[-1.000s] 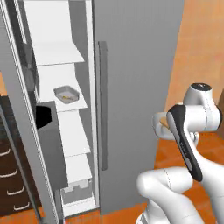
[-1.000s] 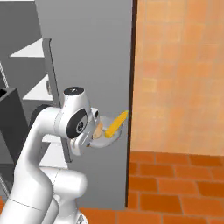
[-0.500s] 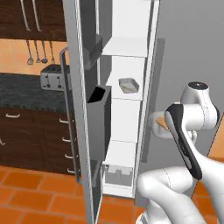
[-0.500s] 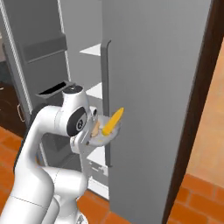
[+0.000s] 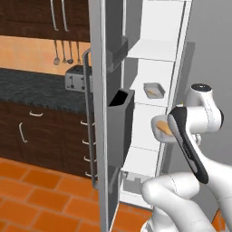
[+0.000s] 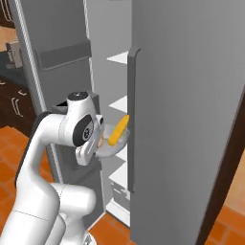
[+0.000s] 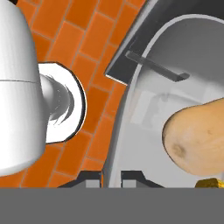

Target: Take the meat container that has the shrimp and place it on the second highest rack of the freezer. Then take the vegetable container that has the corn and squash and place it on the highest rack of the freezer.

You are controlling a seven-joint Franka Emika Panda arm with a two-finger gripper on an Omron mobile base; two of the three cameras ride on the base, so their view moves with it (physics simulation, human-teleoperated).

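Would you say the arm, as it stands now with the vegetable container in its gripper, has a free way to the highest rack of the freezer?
Probably yes. The freezer door stands open, the highest rack looks bare, and the gripper, shut on the vegetable container with corn and squash, waits beside the opening. It must lift well above the shrimp container.

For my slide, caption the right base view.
Gripper carries the container with corn toward the open freezer.

Toaster [image 5: 76,78] on dark counter [image 5: 31,90] — utensils [image 5: 63,54] hang above it.
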